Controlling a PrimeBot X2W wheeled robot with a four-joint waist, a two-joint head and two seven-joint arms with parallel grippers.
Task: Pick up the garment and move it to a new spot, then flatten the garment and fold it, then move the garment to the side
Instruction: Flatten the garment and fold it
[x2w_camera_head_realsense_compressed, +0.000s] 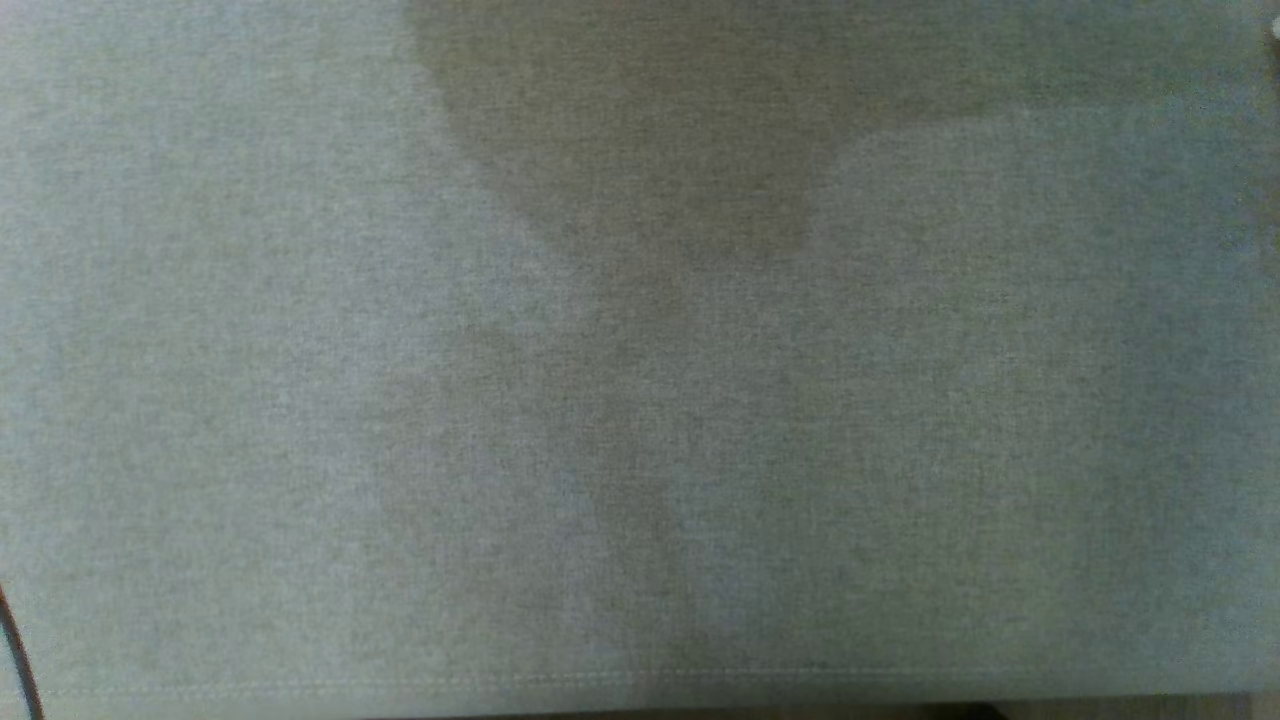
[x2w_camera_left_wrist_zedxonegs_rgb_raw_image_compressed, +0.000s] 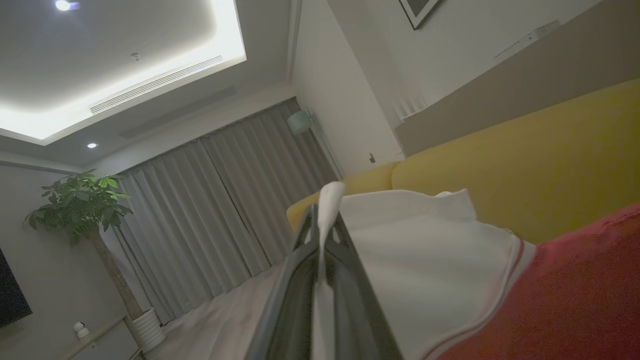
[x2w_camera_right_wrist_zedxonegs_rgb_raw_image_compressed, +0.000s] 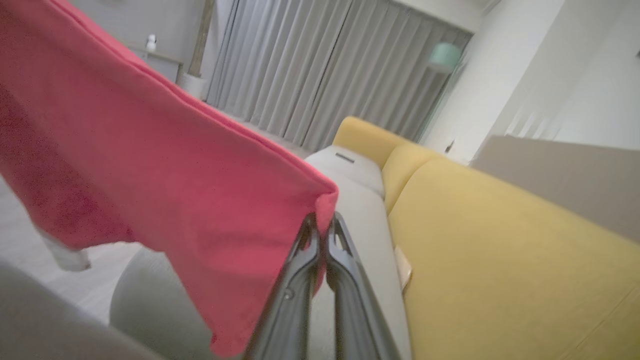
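Note:
The garment (x2w_camera_left_wrist_zedxonegs_rgb_raw_image_compressed: 430, 260) is red with a white part and thin stripes at the join. It hangs stretched in the air between my two grippers. My left gripper (x2w_camera_left_wrist_zedxonegs_rgb_raw_image_compressed: 322, 222) is shut on a white edge of it, which sticks up past the fingertips. My right gripper (x2w_camera_right_wrist_zedxonegs_rgb_raw_image_compressed: 322, 225) is shut on a corner of the red part (x2w_camera_right_wrist_zedxonegs_rgb_raw_image_compressed: 165, 170), which spreads away to the left in that view. In the head view there is a grey woven cloth surface (x2w_camera_head_realsense_compressed: 640, 400) with soft shadows on it and a stitched seam along its lower edge.
A yellow sofa backrest (x2w_camera_right_wrist_zedxonegs_rgb_raw_image_compressed: 500, 250) runs behind a grey seat cushion (x2w_camera_right_wrist_zedxonegs_rgb_raw_image_compressed: 360, 210). Grey curtains (x2w_camera_left_wrist_zedxonegs_rgb_raw_image_compressed: 225, 200), a potted plant (x2w_camera_left_wrist_zedxonegs_rgb_raw_image_compressed: 80, 200), a floor lamp (x2w_camera_left_wrist_zedxonegs_rgb_raw_image_compressed: 300, 121) and a low cabinet (x2w_camera_left_wrist_zedxonegs_rgb_raw_image_compressed: 95, 340) stand farther off. A dark cable (x2w_camera_head_realsense_compressed: 15, 650) crosses the head view's lower left corner.

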